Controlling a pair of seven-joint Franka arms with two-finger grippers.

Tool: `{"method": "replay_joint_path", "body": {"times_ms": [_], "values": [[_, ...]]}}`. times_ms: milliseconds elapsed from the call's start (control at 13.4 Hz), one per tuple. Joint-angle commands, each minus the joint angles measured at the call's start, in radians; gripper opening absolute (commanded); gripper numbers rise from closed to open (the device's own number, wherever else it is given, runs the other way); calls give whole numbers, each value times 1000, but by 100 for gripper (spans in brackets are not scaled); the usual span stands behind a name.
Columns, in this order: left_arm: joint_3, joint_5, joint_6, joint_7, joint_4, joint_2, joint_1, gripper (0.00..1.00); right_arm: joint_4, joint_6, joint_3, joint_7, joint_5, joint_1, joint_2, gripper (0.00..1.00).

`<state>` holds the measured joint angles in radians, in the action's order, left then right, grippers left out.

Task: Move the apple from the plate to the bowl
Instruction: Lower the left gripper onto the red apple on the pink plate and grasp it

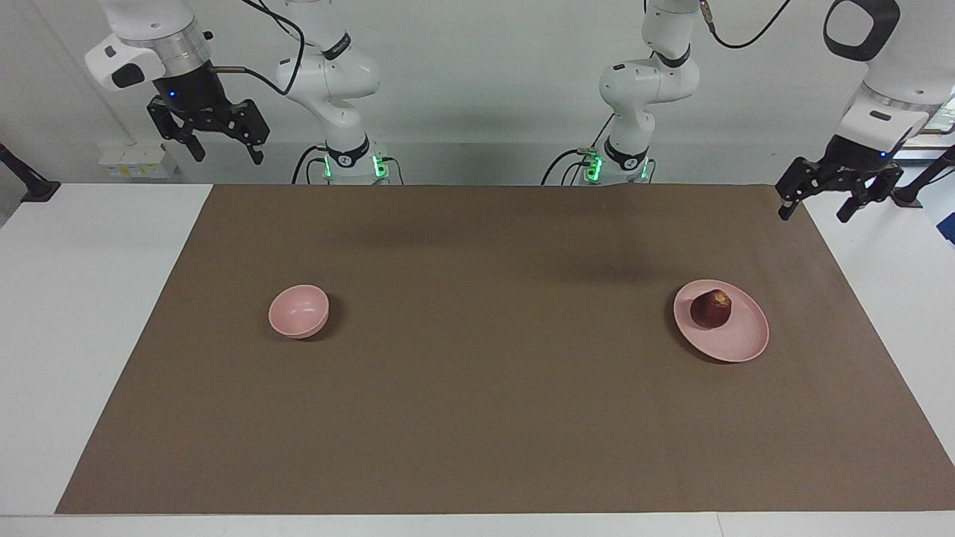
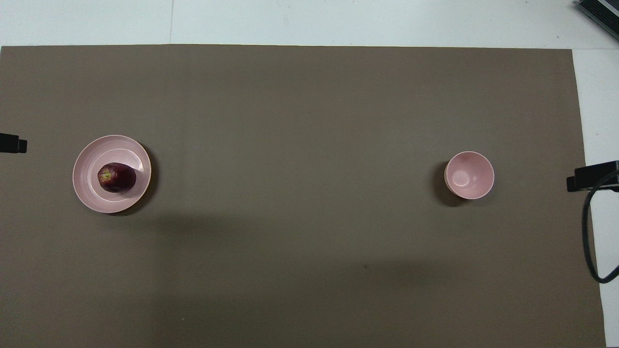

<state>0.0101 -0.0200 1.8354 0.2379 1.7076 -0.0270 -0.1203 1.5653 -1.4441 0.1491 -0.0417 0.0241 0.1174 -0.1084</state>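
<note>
A dark red apple [image 1: 710,308] [image 2: 116,177] with a yellowish patch on top sits on the flat pink plate [image 1: 739,339] [image 2: 92,193], toward the left arm's end of the table. The small deep pink bowl [image 1: 298,311] [image 2: 469,175] stands with nothing in it toward the right arm's end. My left gripper [image 1: 813,212] hangs open in the air over the mat's corner at its own end, apart from the plate. High over the table's edge at the other end, my right gripper [image 1: 227,156] is open too. Neither holds anything.
A brown mat [image 1: 477,388] covers most of the white table [image 1: 89,313]; plate and bowl are the only things on it, a wide stretch of mat between them. A black cable [image 2: 587,232] hangs by the right arm. A dark box corner [image 2: 599,14] shows off the mat.
</note>
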Motion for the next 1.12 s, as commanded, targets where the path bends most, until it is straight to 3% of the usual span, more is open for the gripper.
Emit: {"method": "replay_joint_path", "body": {"times_ms": [0, 299, 672, 1046], "values": [[8, -15, 192, 20, 174, -19, -9, 100, 54, -4, -3, 20, -16, -1, -34, 100], [13, -21, 340, 17, 338, 21, 10, 100, 84, -7, -5, 20, -18, 2, -36, 100], [11, -98, 498, 18, 397, 140, 51, 100, 151, -77, -5, 13, -55, 11, -33, 100], [11, -98, 608, 20, 503, 144, 50, 100, 176, -105, -5, 6, -75, 14, -24, 100]]}}
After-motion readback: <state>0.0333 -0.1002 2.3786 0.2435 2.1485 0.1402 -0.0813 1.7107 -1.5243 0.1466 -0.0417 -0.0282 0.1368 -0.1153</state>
